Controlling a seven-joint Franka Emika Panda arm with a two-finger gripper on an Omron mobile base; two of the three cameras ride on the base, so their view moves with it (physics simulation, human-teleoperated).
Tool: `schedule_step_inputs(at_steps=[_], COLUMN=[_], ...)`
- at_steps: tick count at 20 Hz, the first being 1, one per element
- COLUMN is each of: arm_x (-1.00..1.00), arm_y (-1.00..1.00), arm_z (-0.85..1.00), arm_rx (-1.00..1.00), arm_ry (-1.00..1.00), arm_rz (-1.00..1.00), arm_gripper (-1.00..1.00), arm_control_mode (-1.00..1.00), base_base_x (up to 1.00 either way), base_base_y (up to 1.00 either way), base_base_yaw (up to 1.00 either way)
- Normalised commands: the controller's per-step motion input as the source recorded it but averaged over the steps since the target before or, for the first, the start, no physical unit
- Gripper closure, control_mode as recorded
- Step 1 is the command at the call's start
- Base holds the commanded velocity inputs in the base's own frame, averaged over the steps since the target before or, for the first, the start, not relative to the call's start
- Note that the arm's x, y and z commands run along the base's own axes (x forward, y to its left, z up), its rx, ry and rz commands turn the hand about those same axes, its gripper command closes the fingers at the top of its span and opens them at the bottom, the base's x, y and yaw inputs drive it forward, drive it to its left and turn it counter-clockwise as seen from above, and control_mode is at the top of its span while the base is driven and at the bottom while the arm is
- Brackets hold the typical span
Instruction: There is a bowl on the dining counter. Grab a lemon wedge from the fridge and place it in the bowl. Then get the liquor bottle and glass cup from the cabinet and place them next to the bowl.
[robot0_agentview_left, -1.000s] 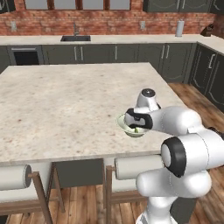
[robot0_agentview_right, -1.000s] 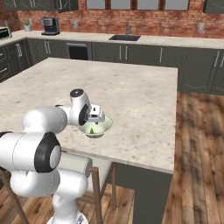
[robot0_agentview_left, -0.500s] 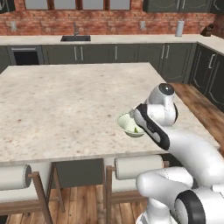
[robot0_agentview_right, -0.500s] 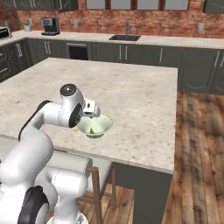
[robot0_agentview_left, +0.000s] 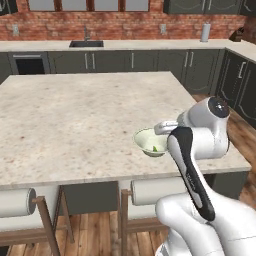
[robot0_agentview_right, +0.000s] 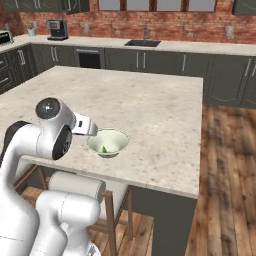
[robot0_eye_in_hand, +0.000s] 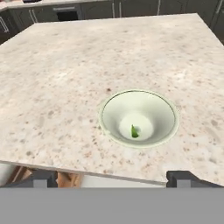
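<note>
The pale cream-green bowl (robot0_agentview_left: 149, 140) (robot0_agentview_right: 108, 142) (robot0_eye_in_hand: 139, 117) rests on the dining counter (robot0_agentview_left: 75, 115) (robot0_agentview_right: 150, 100) (robot0_eye_in_hand: 65, 65) close to its near edge. A small green lemon wedge (robot0_eye_in_hand: 134, 131) (robot0_agentview_left: 154, 148) (robot0_agentview_right: 104, 149) lies loose at the bottom of the bowl. My gripper (robot0_eye_in_hand: 113, 179) hovers above the counter's near edge, just short of the bowl, open wide with nothing between its fingertips (robot0_eye_in_hand: 183, 177). The fridge, the liquor bottle and the glass cup are out of view.
Padded stools (robot0_agentview_left: 15, 202) (robot0_agentview_left: 155, 190) stand under the island's near side. The wall counter behind has a sink (robot0_agentview_left: 86, 44) (robot0_agentview_right: 143, 43), a grey canister (robot0_agentview_left: 205, 32) and a coffee machine (robot0_agentview_right: 57, 30). Wooden floor (robot0_agentview_right: 225, 175) runs to the right of the island.
The hand has lifted off the bowl and drawn back toward the near edge, its jaws spreading to full width. The lemon wedge stays in the bowl.
</note>
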Motion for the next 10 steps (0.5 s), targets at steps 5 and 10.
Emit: schedule_step_inputs(at_steps=[5,10], arm_x=[-1.00,-1.00], arm_y=[0.06,0.00], arm_z=[1.00,0.95], arm_rx=[0.00,0.00], arm_ry=[0.05,0.16], arm_rz=[-0.06,-0.05], arm_gripper=[-1.00,-1.00], arm_control_mode=[-1.00,-1.00], base_base_x=[0.00,0.00], base_base_y=[0.00,0.00], base_base_yaw=[0.00,0.00])
